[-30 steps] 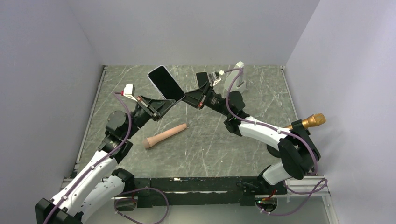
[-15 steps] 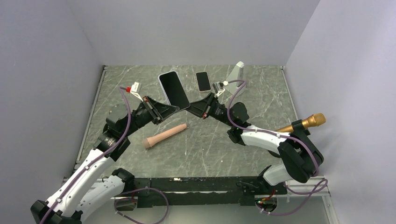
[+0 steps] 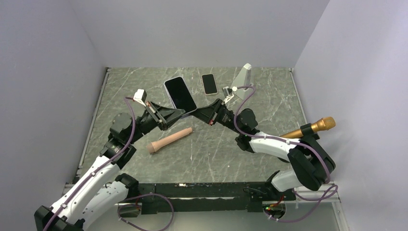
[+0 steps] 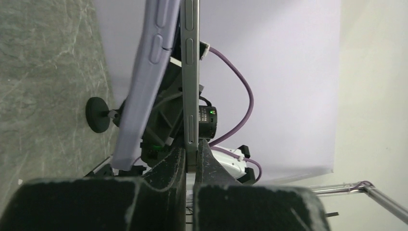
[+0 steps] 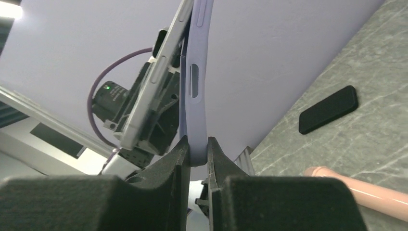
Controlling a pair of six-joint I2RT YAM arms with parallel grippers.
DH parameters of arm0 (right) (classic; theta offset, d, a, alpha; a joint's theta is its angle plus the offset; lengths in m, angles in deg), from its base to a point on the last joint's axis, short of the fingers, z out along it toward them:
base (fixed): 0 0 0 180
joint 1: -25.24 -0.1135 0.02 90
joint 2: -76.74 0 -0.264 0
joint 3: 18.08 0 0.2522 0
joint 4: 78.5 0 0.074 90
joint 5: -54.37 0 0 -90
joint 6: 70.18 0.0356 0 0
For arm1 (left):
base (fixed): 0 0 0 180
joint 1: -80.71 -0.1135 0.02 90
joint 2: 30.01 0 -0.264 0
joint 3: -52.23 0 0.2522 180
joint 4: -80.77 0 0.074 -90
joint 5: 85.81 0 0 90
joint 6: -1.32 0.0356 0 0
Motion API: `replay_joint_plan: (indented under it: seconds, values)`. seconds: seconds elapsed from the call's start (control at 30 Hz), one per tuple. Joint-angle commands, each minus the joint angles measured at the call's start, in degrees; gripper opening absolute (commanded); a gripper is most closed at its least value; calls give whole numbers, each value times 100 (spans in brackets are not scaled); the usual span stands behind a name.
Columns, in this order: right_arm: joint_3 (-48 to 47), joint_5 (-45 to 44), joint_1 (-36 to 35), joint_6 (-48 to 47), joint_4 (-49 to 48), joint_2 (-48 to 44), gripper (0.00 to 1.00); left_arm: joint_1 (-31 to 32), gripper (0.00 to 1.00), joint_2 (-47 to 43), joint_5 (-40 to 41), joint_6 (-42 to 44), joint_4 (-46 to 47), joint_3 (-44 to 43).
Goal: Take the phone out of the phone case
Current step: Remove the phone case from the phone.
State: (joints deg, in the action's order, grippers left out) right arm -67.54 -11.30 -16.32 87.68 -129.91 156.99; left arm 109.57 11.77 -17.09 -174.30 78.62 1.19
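The left gripper (image 4: 192,156) pinches the phone (image 4: 189,72) and the right gripper (image 5: 195,151) pinches the purple case (image 5: 195,82), which looks only partly peeled off.

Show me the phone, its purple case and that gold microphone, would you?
Silver-edged phone with dark screen (image 3: 180,95): top view, middle of its screen.
Lilac rubbery phone case (image 5: 195,110): right wrist view, its side edge.
Gold-headed microphone (image 3: 322,124): top view, its gold head.

Soft, even light (near foreground blurry in wrist views)

Both clamped aloft: left pincer (image 3: 180,111), right pincer (image 3: 197,112)
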Motion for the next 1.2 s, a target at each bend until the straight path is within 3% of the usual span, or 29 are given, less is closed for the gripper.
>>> replay_joint_plan:
  seconds: [0.0, 0.13, 0.4, 0.63, 0.83, 0.93, 1.17]
  values:
    - [168, -82, -26, -401, -53, 156, 0, -15, 0, 69, 29, -701, 1130, -326]
    - [213, -461, -13, -853, 668, 6, 0, 17, 0, 34, -9, -1016, 1343, -265]
    - [324, -668, 162, -826, 1024, 79, 0, 22, 0, -159, 12, -472, 344, -735]
    - [305, -571, 538, -826, 1220, -140, 0, 124, 0, -449, 181, -750, -4, -298]
    - [-416, -355, 784, -887, 1694, -170, 0, 406, 0, -155, 34, -809, 479, 87]
    - [-620, -464, 803, -819, 2099, -241, 0, 430, 0, 57, -50, -381, 661, 50]
    - [-838, -1142, 878, -1637, 4564, -966, 0, 79, 0, 250, -80, 1894, -654, -648]
